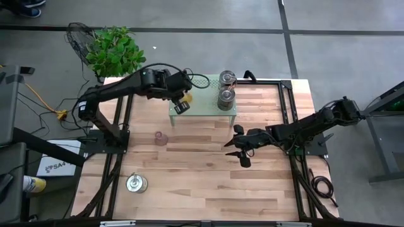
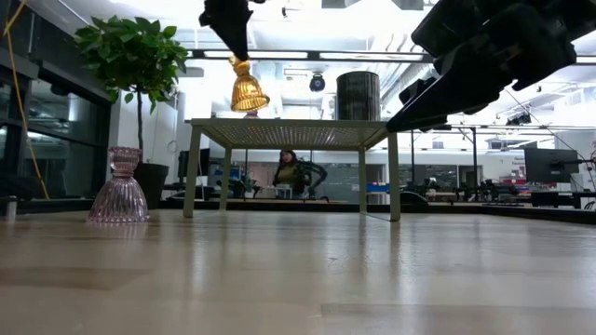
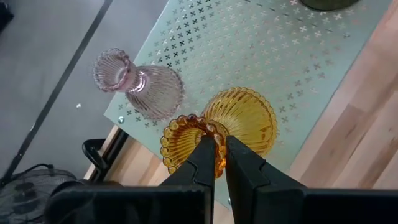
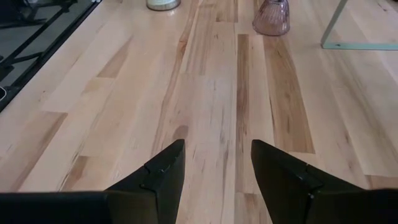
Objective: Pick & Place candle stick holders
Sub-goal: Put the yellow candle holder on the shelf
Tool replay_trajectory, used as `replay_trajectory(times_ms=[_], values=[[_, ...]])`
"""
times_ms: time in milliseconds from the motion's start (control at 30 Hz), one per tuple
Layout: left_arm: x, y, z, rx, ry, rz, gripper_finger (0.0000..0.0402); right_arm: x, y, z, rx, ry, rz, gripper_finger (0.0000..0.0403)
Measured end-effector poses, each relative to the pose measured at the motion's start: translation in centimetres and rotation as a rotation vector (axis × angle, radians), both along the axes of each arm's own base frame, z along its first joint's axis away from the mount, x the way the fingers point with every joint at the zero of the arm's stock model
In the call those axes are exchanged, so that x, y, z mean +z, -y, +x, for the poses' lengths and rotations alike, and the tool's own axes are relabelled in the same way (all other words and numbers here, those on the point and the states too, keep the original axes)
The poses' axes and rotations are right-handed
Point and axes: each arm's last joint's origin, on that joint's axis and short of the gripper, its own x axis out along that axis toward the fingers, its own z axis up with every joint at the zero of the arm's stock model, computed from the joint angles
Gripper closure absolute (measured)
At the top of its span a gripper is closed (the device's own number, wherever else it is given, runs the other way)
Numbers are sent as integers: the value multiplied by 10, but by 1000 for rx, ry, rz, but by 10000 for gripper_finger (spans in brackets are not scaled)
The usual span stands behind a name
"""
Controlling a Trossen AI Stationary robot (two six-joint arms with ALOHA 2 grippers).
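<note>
A pale green perforated stand (image 1: 203, 108) sits at the table's far middle. Two dark metallic candle stick holders (image 1: 226, 79) (image 1: 225, 98) stand on its right part, and a pink glass one (image 3: 138, 87) stands near its left corner. My left gripper (image 3: 217, 146) is shut on the amber glass holder (image 3: 239, 121) over the stand's left part. Another pink glass holder (image 1: 161, 139) and a silvery one (image 1: 136, 183) stand on the wooden table. My right gripper (image 4: 217, 168) hangs open over the table's right middle, with nothing between its fingers. My left gripper pinches the amber holder's scalloped top rim (image 3: 208, 132) between its two fingertips, one finger inside the mouth and one outside. The fingers come slanting down from above. The holder hangs below them, wide base (image 2: 249, 100) down, just over the stand's top; whether it touches the stand I cannot tell.
A potted plant (image 1: 113, 50) and a fan (image 1: 79, 38) stand beyond the table's far left corner. Black frame rails (image 1: 287, 113) run along both table sides. Bare wood lies in the table's near half. A person (image 2: 289, 172) sits in the room behind.
</note>
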Motion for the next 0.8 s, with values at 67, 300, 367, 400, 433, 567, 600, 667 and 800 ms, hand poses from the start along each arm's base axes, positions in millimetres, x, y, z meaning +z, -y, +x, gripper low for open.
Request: replay_trajectory(times_ms=[67, 300, 367, 400, 433, 567, 600, 667, 800], values=[[-3, -3, 2, 15, -13, -7, 390, 0, 0, 0, -1, 0, 0, 224], [-22, -15, 11, 49, -122, -25, 390, 0, 0, 0, -5, -2, 7, 224], [-26, -19, 13, 59, -139, -18, 390, 0, 0, 0, -8, -2, 11, 224], [-27, -20, 14, 63, -148, -8, 389, 0, 0, 0, -9, -3, 12, 224], [-27, -21, 14, 65, -149, -5, 389, 0, 0, 0, -9, -3, 12, 224], [-27, -21, 15, 49, -148, 2, 389, 0, 0, 0, -9, -2, 9, 224], [-27, -21, 16, 43, -142, 6, 389, 0, 0, 0, -8, -2, 8, 224], [-25, -22, 17, 32, -132, 13, 389, 0, 0, 0, -8, -2, 7, 224], [-23, -23, 22, -14, -116, 41, 389, 0, 0, 0, -7, -1, 5, 224]])
